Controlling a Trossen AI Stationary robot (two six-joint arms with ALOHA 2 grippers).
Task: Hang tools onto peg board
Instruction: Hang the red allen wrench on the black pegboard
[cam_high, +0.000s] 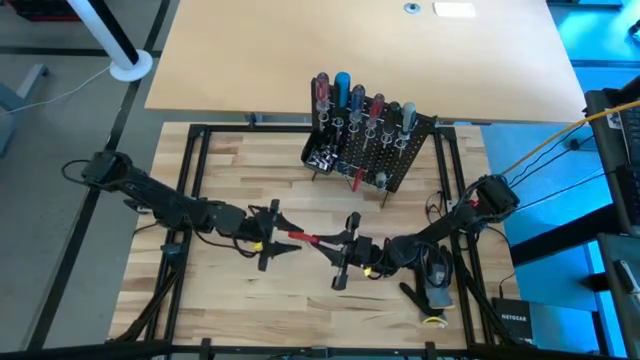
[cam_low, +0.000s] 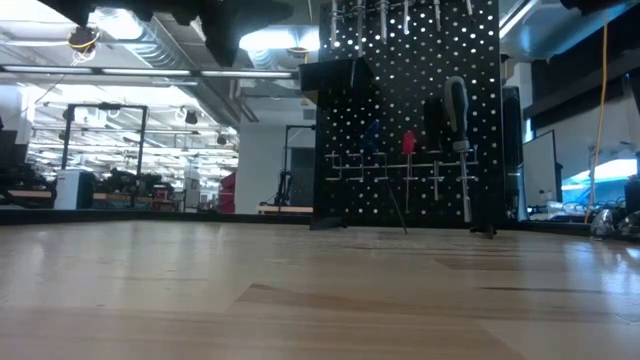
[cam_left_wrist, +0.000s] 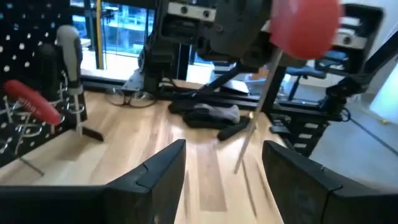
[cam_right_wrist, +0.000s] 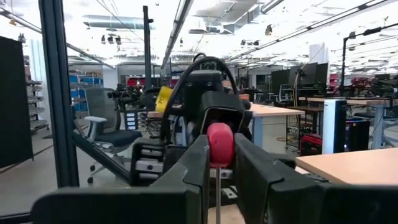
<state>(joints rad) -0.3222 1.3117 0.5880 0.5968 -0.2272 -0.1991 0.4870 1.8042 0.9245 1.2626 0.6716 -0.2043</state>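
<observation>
A red-handled screwdriver (cam_high: 305, 237) hangs in the air between my two grippers, over the middle of the table. My right gripper (cam_high: 336, 248) is shut on its red handle (cam_right_wrist: 219, 143). The thin shaft (cam_left_wrist: 258, 106) slants down away from my left gripper (cam_high: 272, 238). That gripper is open, and the handle's end is near its fingertips (cam_left_wrist: 224, 152) without visibly touching them. The black peg board (cam_high: 370, 140) stands at the table's far side, with blue, red and grey-handled tools in its ring holders. It also shows in the low view (cam_low: 410, 110). My right gripper pinches the screwdriver's red handle (cam_right_wrist: 219, 134) between its two fingers, at their free ends. The fingers come roughly level from the table's right side and lie along the tool. The screwdriver is clear of the table, its shaft slanting down away from my left gripper.
A black-and-grey glove (cam_high: 435, 290) lies on the table near the right edge, beside my right arm, and also shows in the left wrist view (cam_left_wrist: 214, 115). The bare wooden tabletop (cam_high: 230, 300) lies toward the near edge.
</observation>
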